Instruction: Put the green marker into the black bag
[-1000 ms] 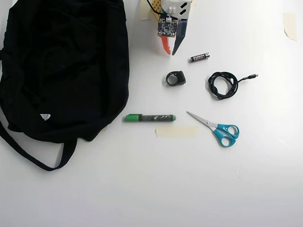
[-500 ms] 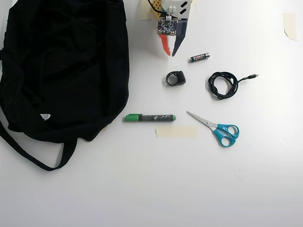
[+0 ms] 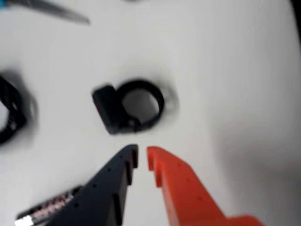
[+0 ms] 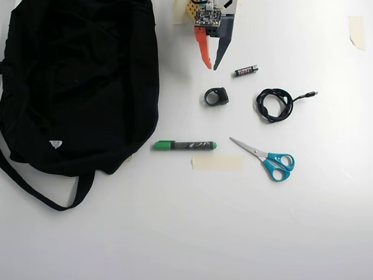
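White tabletop (image 4: 175, 233) seen from overhead, with a large black bag (image 4: 76, 81) slumped over its left side, straps trailing toward the near left corner. Just right of the bag, near the middle of the tabletop, the marker (image 4: 185, 144) lies flat, green cap pointing at the bag, not touching it. A strip of tape (image 4: 217, 163) sits just beside it, and scissors (image 4: 267, 158) with teal handles lie to the right. At the far edge the claw (image 4: 211, 67) hangs empty, its orange and dark fingers nearly closed with a thin gap between the tips. A black ring (image 4: 216, 96) lies between claw and marker; a battery (image 4: 246, 70) and coiled cable (image 4: 274, 105) lie further right.
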Robot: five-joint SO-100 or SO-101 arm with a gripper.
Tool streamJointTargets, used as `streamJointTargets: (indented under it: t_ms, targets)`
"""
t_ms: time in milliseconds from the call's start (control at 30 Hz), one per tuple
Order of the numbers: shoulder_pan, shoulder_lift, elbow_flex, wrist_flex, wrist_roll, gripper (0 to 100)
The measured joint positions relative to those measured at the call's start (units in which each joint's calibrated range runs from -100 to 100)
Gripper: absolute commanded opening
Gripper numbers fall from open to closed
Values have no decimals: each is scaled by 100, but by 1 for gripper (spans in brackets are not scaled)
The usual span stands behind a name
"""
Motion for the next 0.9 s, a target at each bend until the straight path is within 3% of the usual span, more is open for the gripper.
streamJointTargets:
  t_ms: [900]
  targets:
    - [0, 3055, -2484, -1924, 0, 2]
